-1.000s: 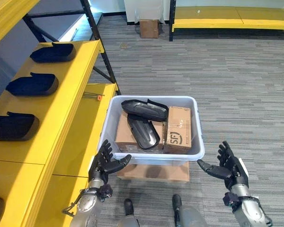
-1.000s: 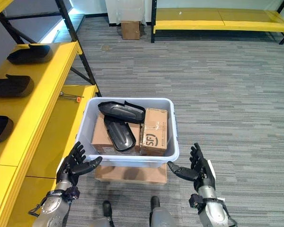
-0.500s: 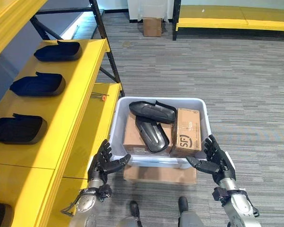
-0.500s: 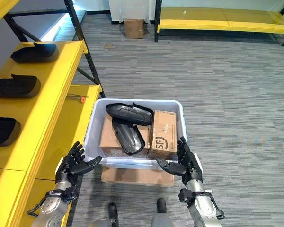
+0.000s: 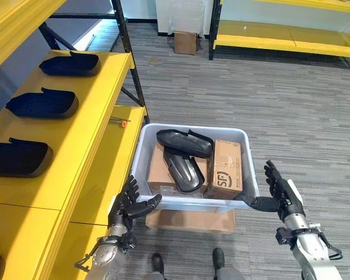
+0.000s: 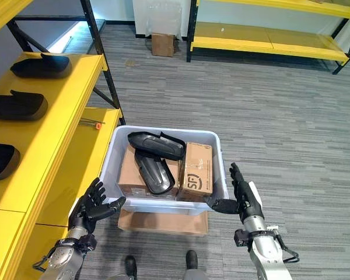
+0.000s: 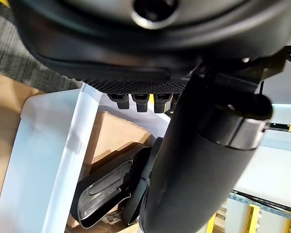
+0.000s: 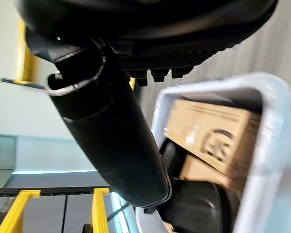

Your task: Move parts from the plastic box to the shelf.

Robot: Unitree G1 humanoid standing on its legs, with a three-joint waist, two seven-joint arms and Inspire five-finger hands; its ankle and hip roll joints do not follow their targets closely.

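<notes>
Reaching: both hands are spread at the near corners of the plastic box (image 5: pixel 193 201), fingers straight and wide, neither one holding anything.
Left hand: the left hand (image 5: pixel 130 202) sits just beside the box's near left corner, thumb pointing right along the near rim; I cannot tell whether it touches.
Right hand: the right hand (image 5: pixel 280 193) stands just off the near right corner, thumb stretched toward the rim.
Change: half a second ago the right hand was already by the near right corner; now it has only shifted a little there. The whole view has also shifted, so the camera has moved too. The left hand has barely altered its pose.
Parts: two dark moulded parts (image 5: pixel 184 143) lie crossed inside the box, on top of a flat carton, with a small cardboard box (image 5: pixel 226 170) upright beside them. Neither part is lifted.
Shelf: the yellow shelf (image 5: pixel 87 125) on the robot's left already carries several similar dark parts (image 5: pixel 42 104) in a row.
Support: the plastic box rests on a cardboard carton (image 5: pixel 189 219) on the carpet.
Meaning: as I judge it, the hands are framing the box, not picking yet; the transfer of these two parts has not begun.
</notes>
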